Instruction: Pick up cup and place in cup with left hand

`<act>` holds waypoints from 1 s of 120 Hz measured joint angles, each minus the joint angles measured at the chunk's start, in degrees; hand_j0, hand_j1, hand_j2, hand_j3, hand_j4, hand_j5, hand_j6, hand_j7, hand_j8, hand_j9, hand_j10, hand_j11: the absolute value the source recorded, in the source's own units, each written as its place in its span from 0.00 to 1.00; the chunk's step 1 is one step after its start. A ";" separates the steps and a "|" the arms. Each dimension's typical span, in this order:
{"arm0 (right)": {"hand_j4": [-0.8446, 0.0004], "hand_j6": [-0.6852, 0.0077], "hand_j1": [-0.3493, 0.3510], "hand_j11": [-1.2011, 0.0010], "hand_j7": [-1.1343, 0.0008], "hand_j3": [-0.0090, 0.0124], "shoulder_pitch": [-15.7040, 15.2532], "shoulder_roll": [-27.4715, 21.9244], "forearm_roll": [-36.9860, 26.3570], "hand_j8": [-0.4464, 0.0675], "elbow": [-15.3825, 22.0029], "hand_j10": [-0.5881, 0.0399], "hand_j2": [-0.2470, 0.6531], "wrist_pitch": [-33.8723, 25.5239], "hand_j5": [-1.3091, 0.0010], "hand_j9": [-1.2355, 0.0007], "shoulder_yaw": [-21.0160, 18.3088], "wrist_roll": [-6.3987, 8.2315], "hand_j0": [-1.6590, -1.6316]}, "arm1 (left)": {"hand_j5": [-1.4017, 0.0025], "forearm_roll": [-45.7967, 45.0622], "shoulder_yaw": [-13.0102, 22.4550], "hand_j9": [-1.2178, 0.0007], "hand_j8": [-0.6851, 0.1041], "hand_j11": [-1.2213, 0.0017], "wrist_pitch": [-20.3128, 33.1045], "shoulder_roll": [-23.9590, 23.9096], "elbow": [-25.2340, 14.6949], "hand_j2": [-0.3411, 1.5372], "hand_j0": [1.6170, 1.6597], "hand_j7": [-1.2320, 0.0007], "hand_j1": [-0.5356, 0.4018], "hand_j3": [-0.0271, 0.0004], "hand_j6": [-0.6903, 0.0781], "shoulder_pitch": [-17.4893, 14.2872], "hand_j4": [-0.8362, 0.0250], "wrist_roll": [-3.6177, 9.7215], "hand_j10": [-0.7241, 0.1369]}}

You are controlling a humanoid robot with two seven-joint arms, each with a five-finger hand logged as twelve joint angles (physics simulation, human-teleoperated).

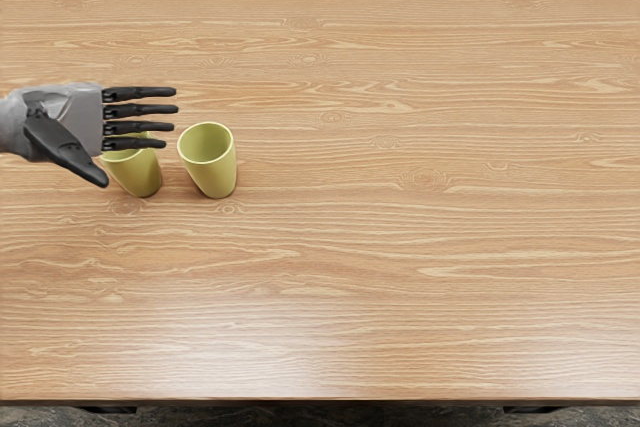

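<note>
Just left of the fully visible cup (215, 175) stands the partly covered cup (142, 178), also yellow-green, upright on the wooden table (400, 277), with a narrow strip of wood between the two. The left hand (88, 122) crosses over the back part of the partly covered cup's rim, hiding some of its mouth; whether it touches that rim cannot be told. Its black fingers (145, 109) are straight and slightly apart, clamped on nothing, and they point right, their tips ending to the left of the fully visible cup and level with its mouth or farther back. The thumb (75, 159) angles away from them, toward the front and right, outside the partly covered cup. Farther left of the fully visible cup, the grey wrist (12, 124) lies roughly in line with the hand.
</note>
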 joint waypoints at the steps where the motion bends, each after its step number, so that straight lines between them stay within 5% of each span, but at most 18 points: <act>1: 1.00 0.99 0.00 1.00 1.00 0.42 0.01 0.00 -0.02 0.87 0.00 0.94 0.27 0.00 1.00 1.00 -0.01 -0.01 0.04 | 0.98 0.03 0.00 0.98 0.85 0.98 0.00 -0.04 -0.26 0.18 0.96 0.98 0.92 0.99 0.88 0.00 0.95 0.00 0.82; 30: 1.00 0.99 0.00 1.00 1.00 0.42 0.09 0.00 -0.31 0.87 0.06 0.94 0.27 0.00 1.00 1.00 -0.17 -0.39 0.04 | 0.98 0.26 -0.27 0.98 0.85 0.98 0.00 -0.20 -3.77 0.18 0.96 0.98 0.92 0.99 0.88 -0.35 0.95 0.00 0.82; 44: 1.00 0.99 0.00 1.00 1.00 0.42 0.14 0.00 -0.33 0.87 0.08 0.94 0.27 0.00 1.00 1.00 -0.18 -0.42 0.04 | 0.98 2.35 -2.81 0.98 0.85 0.98 0.00 -4.56 -3.96 0.18 0.96 0.98 0.92 0.99 0.88 -0.46 0.95 -0.01 0.82; 61: 1.00 0.99 0.00 1.00 1.00 0.42 0.16 0.00 -0.34 0.87 0.09 0.94 0.27 0.00 1.00 1.00 -0.19 -0.43 0.04 | 0.98 14.67 -5.42 0.98 0.85 0.98 0.02 -9.19 -3.83 0.18 0.96 0.98 0.92 0.99 0.88 -7.69 0.95 0.17 0.82; 99: 1.00 0.99 0.00 1.00 1.00 0.42 0.27 0.00 -0.34 0.87 0.09 0.94 0.27 0.00 1.00 1.00 -0.19 -0.43 0.04 | 0.98 43.36 -5.86 0.98 0.84 0.98 4.44 -21.74 -0.29 0.18 0.96 0.98 0.92 0.99 0.87 -12.93 0.95 12.39 0.82; 120: 1.00 0.99 0.00 1.00 1.00 0.42 0.33 0.00 -0.34 0.87 0.09 0.94 0.27 0.00 1.00 1.00 -0.19 -0.44 0.04 | 0.96 52.68 -5.41 0.95 0.81 0.95 8.09 -26.01 3.47 0.19 0.96 0.95 0.89 0.99 0.83 -12.77 0.92 14.92 0.79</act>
